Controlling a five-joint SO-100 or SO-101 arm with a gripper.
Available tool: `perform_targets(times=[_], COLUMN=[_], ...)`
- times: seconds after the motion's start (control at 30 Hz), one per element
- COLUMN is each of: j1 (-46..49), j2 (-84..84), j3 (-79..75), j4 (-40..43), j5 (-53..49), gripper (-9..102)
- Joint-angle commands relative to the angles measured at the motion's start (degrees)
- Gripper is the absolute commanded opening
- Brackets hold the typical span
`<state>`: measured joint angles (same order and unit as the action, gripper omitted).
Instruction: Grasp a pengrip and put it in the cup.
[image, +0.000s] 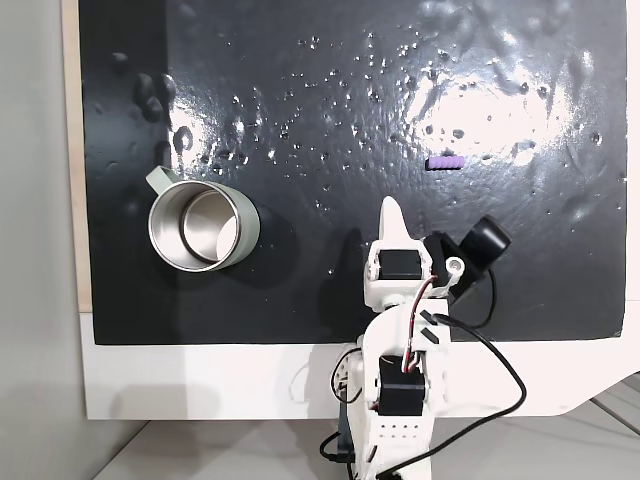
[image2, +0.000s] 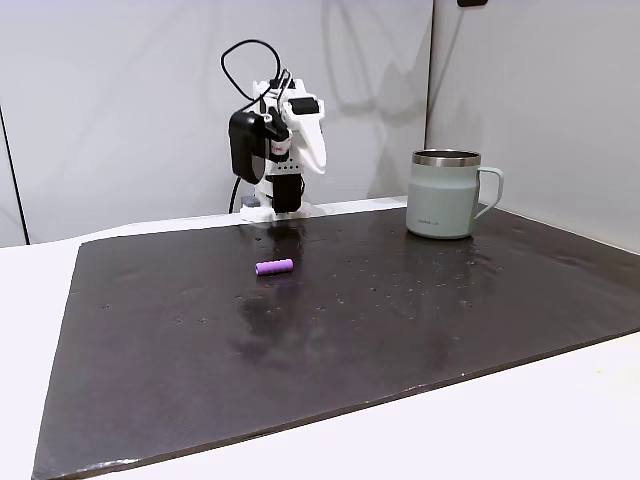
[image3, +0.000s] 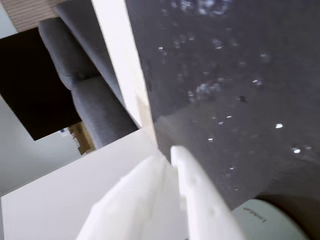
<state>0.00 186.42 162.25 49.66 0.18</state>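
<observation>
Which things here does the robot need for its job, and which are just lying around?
For the job:
- pengrip, lying on the mat
- cup, standing upright
- gripper, holding nothing

Just there:
- black mat
- white table
- grey sofa

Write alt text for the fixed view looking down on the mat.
A white robot arm stands folded at the near edge of a black mat, its jaws shut and empty. A purple pengrip lies to its upper right, and a steel cup stands upright at left.
</observation>
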Motion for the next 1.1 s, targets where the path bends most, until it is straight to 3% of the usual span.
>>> perform_targets(times=[0.0, 0.1, 0.33, 0.53, 0.87, 1.07], j1=[1.23, 2.81, 5.36, 8.26, 15.82, 16.17], j2=[-11.6, -21.8, -34.54, -48.87, -73.83, -82.27], j3=[-13.8, -24.87, -38.32, -50.36, -69.7, -72.33], j4=[6.33, 13.01, 22.5, 29.44, 34.45, 31.82], j5=[-0.88, -1.05, -1.49, -1.76, -6.86, -14.68], gripper=[0, 2, 17, 19, 21, 22])
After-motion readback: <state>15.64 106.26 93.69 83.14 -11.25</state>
